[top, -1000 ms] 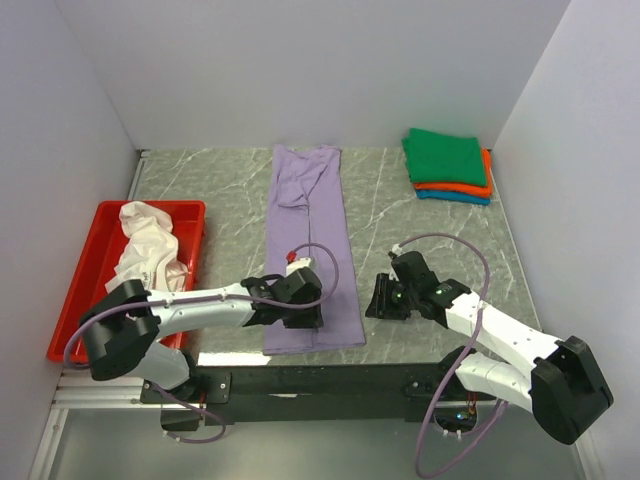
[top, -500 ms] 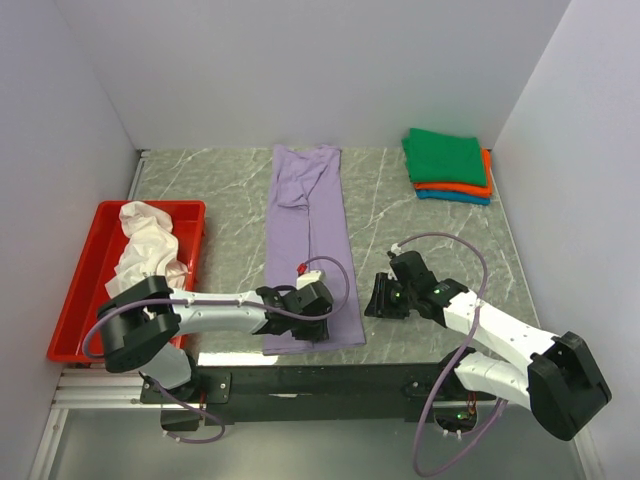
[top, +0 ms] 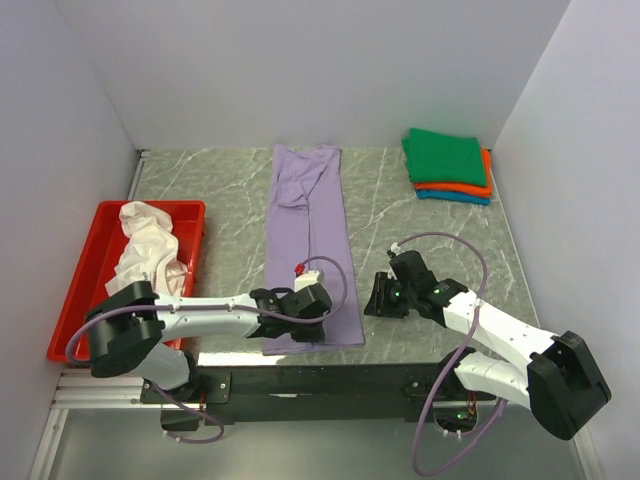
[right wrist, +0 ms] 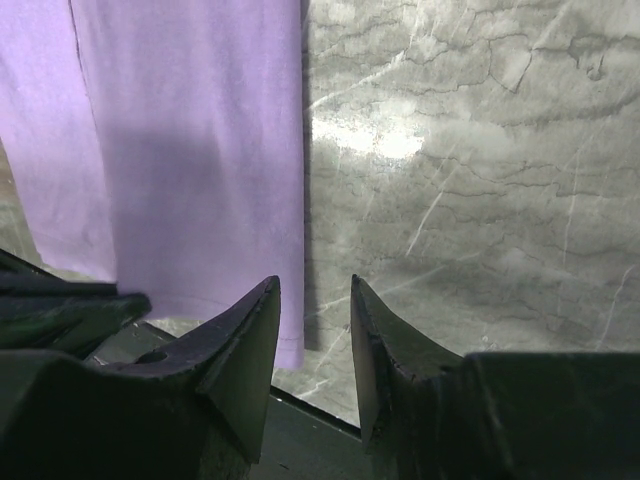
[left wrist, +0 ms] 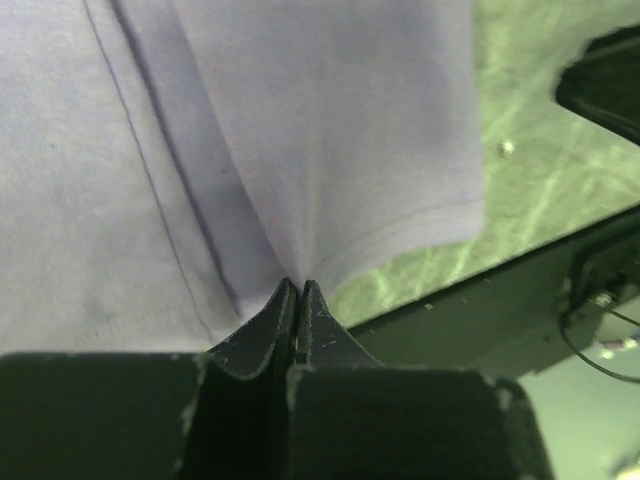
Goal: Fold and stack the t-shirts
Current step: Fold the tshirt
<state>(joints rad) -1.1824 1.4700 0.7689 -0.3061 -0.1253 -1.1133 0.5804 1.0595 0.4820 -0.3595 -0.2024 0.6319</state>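
Observation:
A lavender t-shirt point(top: 310, 230) lies as a long, narrow strip down the middle of the table. My left gripper point(top: 298, 328) is at the shirt's near hem and is shut on it. In the left wrist view the fingertips point(left wrist: 298, 285) pinch a raised fold of the lavender cloth point(left wrist: 300, 130). My right gripper point(top: 377, 297) stands open just right of the shirt's near right corner, holding nothing. In the right wrist view its jaws point(right wrist: 313, 285) straddle the shirt's right edge point(right wrist: 190, 140). A white t-shirt point(top: 150, 250) lies crumpled in the tray. Green point(top: 445, 155), orange point(top: 487, 185) and teal point(top: 455, 196) t-shirts sit folded in a stack.
The red tray point(top: 75, 300) stands at the left side of the table. The folded stack is at the back right corner. White walls close in the left, back and right sides. The table's near edge point(left wrist: 470, 290) runs just in front of the shirt's hem.
The left gripper has slid toward the near hem of the lavender t-shirt and closed on it. The right arm has barely moved.

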